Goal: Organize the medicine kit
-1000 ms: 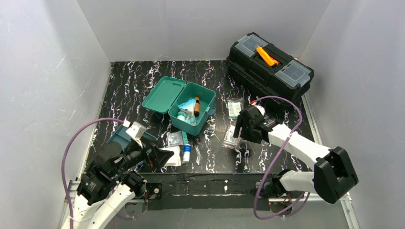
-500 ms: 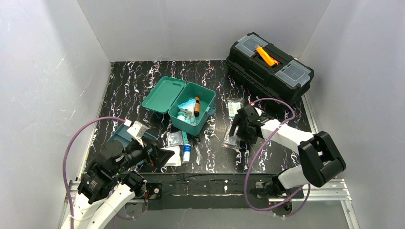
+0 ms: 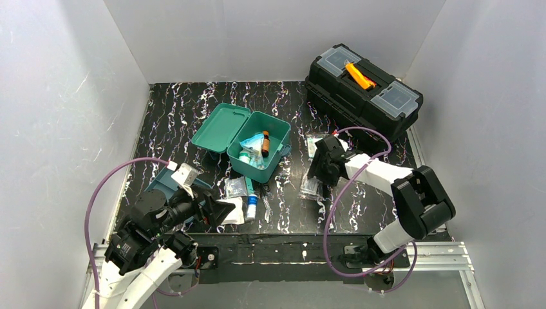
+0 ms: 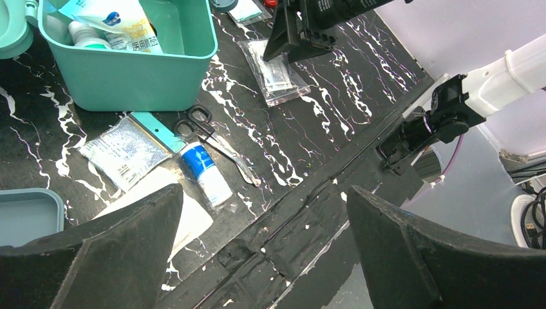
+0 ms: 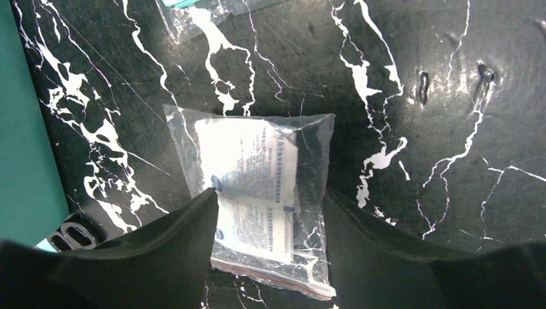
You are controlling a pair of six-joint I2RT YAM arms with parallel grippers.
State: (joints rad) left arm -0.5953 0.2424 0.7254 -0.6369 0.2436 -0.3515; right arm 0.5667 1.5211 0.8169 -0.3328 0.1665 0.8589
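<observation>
Right gripper (image 5: 269, 219) shifted left over the clear plastic packet (image 5: 257, 183), jaws apart straddling it for pickup; left gripper (image 4: 263, 199) gapes empty; we see the open teal plastic kit box (image 4: 135, 80) nearby.

Bright, even light, soft shadows, sharp overview, glare on clear packet (image 5: 257, 187)

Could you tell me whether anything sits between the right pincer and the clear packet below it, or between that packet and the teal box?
Nothing visible does. The right pincer hangs open directly over the clear packet, which lies flat and uncovered; only bare table separates it from the open teal box.
</observation>
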